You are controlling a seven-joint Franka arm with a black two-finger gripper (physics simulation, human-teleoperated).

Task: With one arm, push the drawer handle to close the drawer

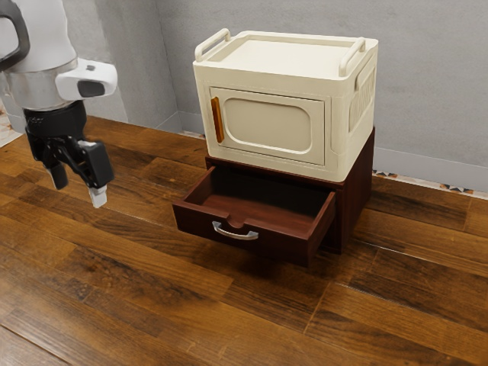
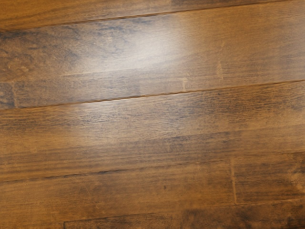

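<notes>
Drawer: open, projecting past your brown cabinet's (image 1: 354, 194) front lower edge; its front panel (image 1: 282, 245) faces the exterior view's near side, angled slightly left.
Handle: silver bow (image 1: 236, 235), mid-panel; long axis along the panel's width.
Cabinet load: cream box (image 1: 339, 114), upright, door shut.
Arm: your arm (image 1: 34, 84) enters at the exterior view's upper left, hand pointing down, slightly tilted.
Gripper: (image 1: 78, 188) fingers apart, holding nothing, above the floor (image 1: 137, 305), clear of the handle.
</notes>
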